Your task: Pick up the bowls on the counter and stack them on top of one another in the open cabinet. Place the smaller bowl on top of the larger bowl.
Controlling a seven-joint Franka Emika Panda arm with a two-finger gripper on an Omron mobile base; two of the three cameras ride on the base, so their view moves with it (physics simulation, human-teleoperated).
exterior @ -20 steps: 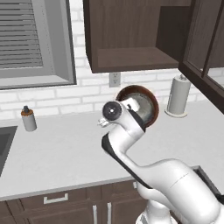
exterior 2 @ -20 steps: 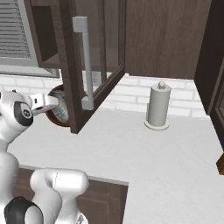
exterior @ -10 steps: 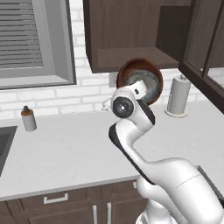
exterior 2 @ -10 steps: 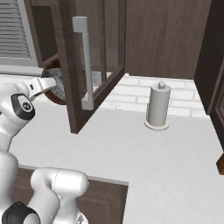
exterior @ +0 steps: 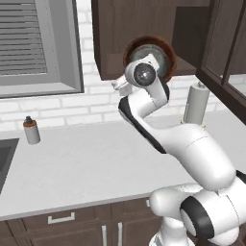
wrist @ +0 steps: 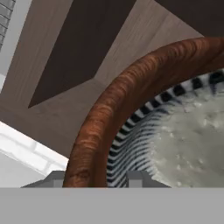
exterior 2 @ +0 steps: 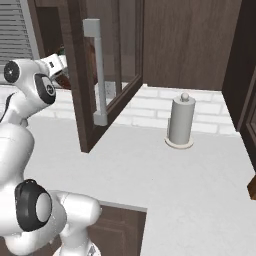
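Note:
My gripper (wrist: 94, 178) is shut on the rim of the larger bowl (wrist: 113, 109), a glossy reddish-brown wooden bowl, with one fingertip on each side of the rim. The bowl (exterior: 150, 53) hangs tipped on its side, its mouth toward the base, level with the bottom edge of the open cabinet (exterior: 117, 33). A grey striped, pale speckled surface (wrist: 188, 140) fills the inside of the rim; I cannot tell whether it is the smaller bowl nested there. In the right base view the hand (exterior 2: 56, 64) is next to the door's edge. The counter (exterior: 86, 163) lies below.
A paper towel roll (exterior: 194, 102) (exterior 2: 180, 122) stands at the back wall to the right. The cabinet's glass door (exterior 2: 102, 70) swings out over the counter. A small bottle (exterior: 31, 130) stands far left beside the sink's edge (exterior: 4, 161). A window (exterior: 33, 43) is upper left.
The arm has raised the brown bowl from just above the counter to the cabinet's lower edge and shifted it slightly right. The grip has stayed shut.

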